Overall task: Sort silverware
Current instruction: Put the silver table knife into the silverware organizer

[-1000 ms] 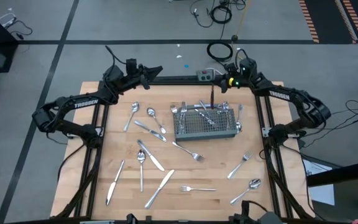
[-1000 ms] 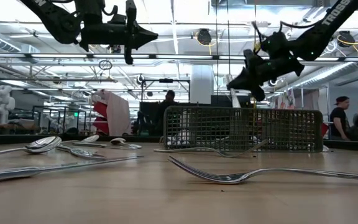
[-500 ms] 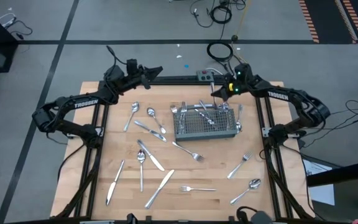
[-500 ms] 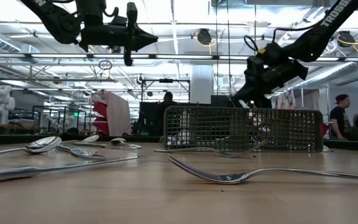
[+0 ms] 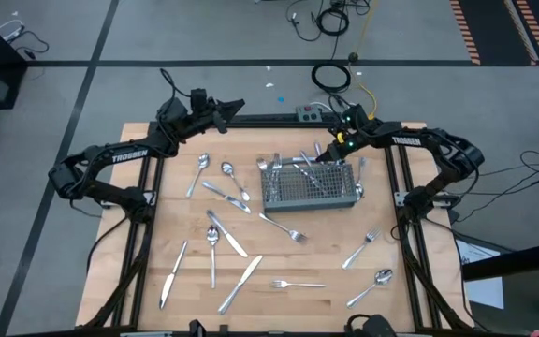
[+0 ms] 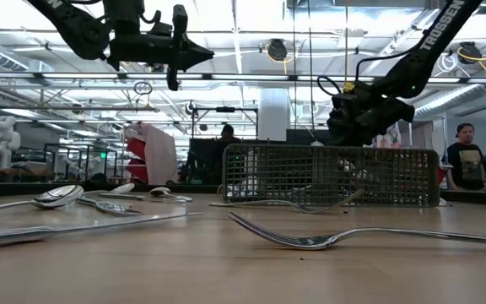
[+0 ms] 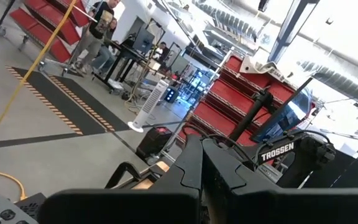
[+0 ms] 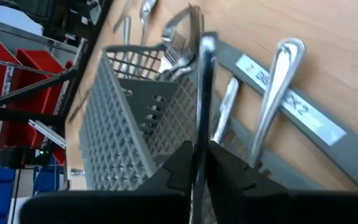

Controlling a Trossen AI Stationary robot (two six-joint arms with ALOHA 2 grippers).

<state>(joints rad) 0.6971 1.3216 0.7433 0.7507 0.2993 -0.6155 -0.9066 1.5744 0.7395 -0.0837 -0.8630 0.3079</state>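
Grey mesh is what your right gripper (image 5: 324, 155) hangs over: it sits low at the far rim of the basket (image 5: 309, 184), near the table's far edge. In the right wrist view its fingers (image 8: 182, 163) are starting to open around a slim silver handle (image 8: 202, 99) that runs straight out from between them, toward the basket's wall. You cannot tell from these views whether that piece is a knife, fork or spoon. Several pieces already lie in the basket, and two more handles stick out over its rim.

Your left gripper (image 5: 232, 106) waits high over the table's far left corner, well apart from everything. Its fingers (image 7: 191, 163) are pressed together with nothing between them.

The loose silverware is spread flat across the table (image 5: 335, 300). To the basket's left you have two spoons (image 5: 197, 172) and a knife (image 5: 225, 194). Just in front of the basket lies a fork (image 5: 282, 227). Toward the near left sit a knife (image 5: 173, 273), a spoon (image 5: 212, 251) and two more knives, one of them (image 5: 240, 282) angled toward the middle. A fork (image 5: 298, 284) lies near the middle front, another fork (image 5: 360, 247) to the right, and a spoon (image 5: 371, 285) at the near right corner.
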